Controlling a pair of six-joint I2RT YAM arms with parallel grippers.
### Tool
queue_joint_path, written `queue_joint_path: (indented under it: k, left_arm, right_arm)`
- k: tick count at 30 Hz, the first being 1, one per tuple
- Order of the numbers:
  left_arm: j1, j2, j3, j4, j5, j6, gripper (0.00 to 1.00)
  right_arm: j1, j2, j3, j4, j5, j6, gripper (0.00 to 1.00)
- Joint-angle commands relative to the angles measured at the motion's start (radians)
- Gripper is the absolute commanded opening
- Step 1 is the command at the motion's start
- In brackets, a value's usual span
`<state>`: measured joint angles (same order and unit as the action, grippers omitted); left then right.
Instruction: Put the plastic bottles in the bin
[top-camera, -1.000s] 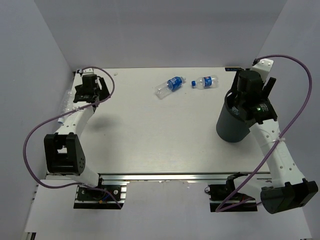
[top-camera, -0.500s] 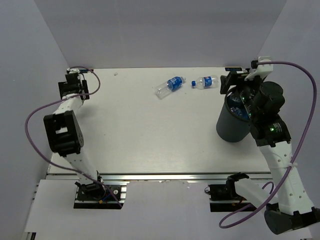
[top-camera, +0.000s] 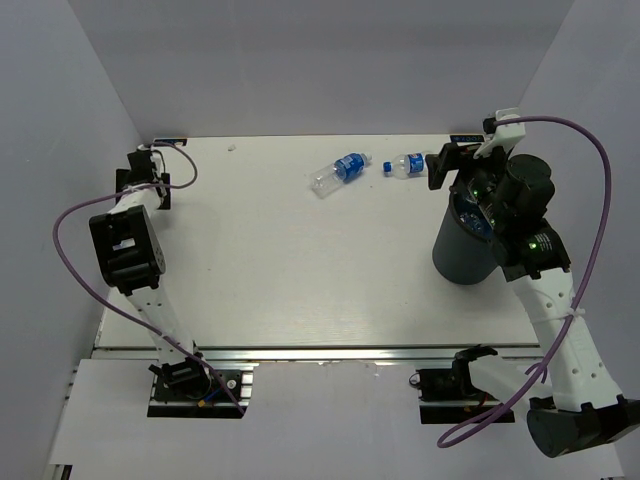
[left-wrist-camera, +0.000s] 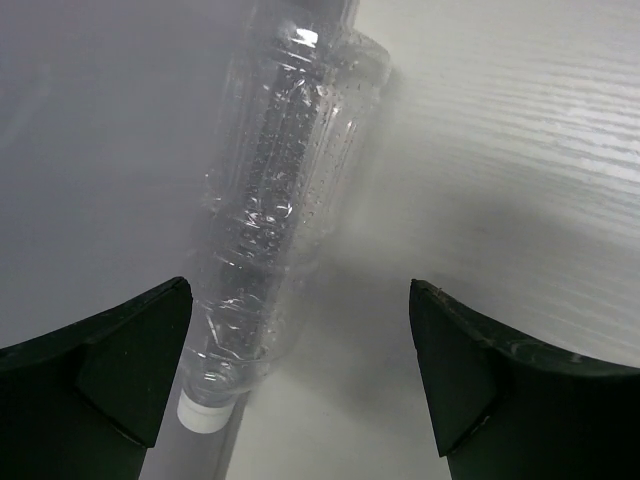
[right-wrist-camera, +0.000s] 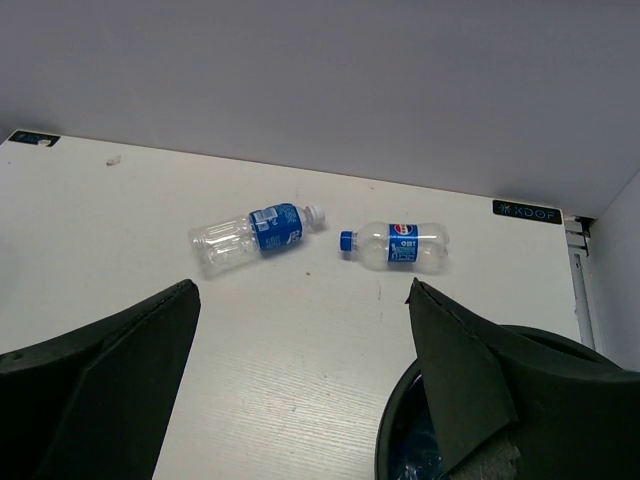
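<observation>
White tabletop: black bin right; two blue-labelled bottles far centre; unlabelled bottle far-left by the wall, my left gripper spread empty around it, seemingly for pickup; right gripper likewise empty, wide.

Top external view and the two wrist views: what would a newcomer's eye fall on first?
The black bin at the right side of the table stands out most. Two blue-labelled bottles lie near the far edge, caps turned toward each other. In the left wrist view, a clear bottle with no visible label lies along the left edge, ahead of the left gripper, its jaws open.
</observation>
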<state>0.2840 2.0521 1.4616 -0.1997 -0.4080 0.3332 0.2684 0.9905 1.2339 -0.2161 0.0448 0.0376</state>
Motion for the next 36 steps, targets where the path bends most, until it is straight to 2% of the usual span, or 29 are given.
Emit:
queue_joint_path:
  k: [1, 16, 19, 20, 21, 23, 24, 25, 31, 32, 33, 36]
  left_arm:
    - [0.029, -0.011, 0.075, -0.006, 0.011, 0.038, 0.98]
    - [0.083, 0.171, 0.221, -0.102, -0.025, -0.013, 0.98]
    - [0.083, 0.192, 0.267, -0.154, -0.009, -0.032, 0.82]
    - [0.081, 0.192, 0.281, -0.168, -0.002, -0.040, 0.65]
    - [0.081, 0.189, 0.298, -0.187, 0.009, -0.049, 0.58]
    - [0.078, 0.162, 0.345, -0.246, 0.076, -0.080, 0.46]
    - [0.075, 0.146, 0.358, -0.276, 0.110, -0.091, 0.31]
    - [0.072, 0.105, 0.367, -0.286, 0.188, -0.117, 0.26]
    - [0.003, -0.090, 0.332, -0.242, 0.564, -0.250, 0.23]
    - [-0.032, -0.124, 0.309, -0.219, 0.622, -0.273, 0.23]
    - [-0.057, -0.192, 0.240, -0.184, 0.740, -0.295, 0.23]
    - [-0.210, -0.348, 0.111, 0.004, 0.813, -0.357, 0.23]
  right_arm:
    - [-0.003, -0.019, 0.012, 0.044, -0.017, -0.004, 0.90]
    - [-0.001, -0.013, 0.027, 0.037, -0.005, -0.005, 0.89]
    - [-0.001, -0.019, 0.018, 0.050, -0.011, -0.001, 0.89]
    - [-0.001, -0.019, 0.016, 0.052, -0.020, 0.001, 0.89]
    - [-0.001, -0.015, 0.018, 0.052, -0.037, 0.001, 0.89]
    - [-0.001, -0.010, 0.021, 0.047, -0.080, 0.001, 0.89]
    - [-0.001, -0.003, 0.021, 0.047, -0.115, -0.001, 0.89]
    - [-0.001, 0.000, 0.019, 0.047, -0.140, -0.002, 0.89]
    - [0.021, 0.031, -0.011, 0.069, -0.361, 0.008, 0.89]
    - [0.032, 0.036, -0.019, 0.075, -0.379, 0.008, 0.89]
    - [0.047, 0.048, -0.034, 0.078, -0.399, 0.011, 0.89]
    - [0.150, 0.077, -0.059, 0.078, -0.392, -0.013, 0.89]
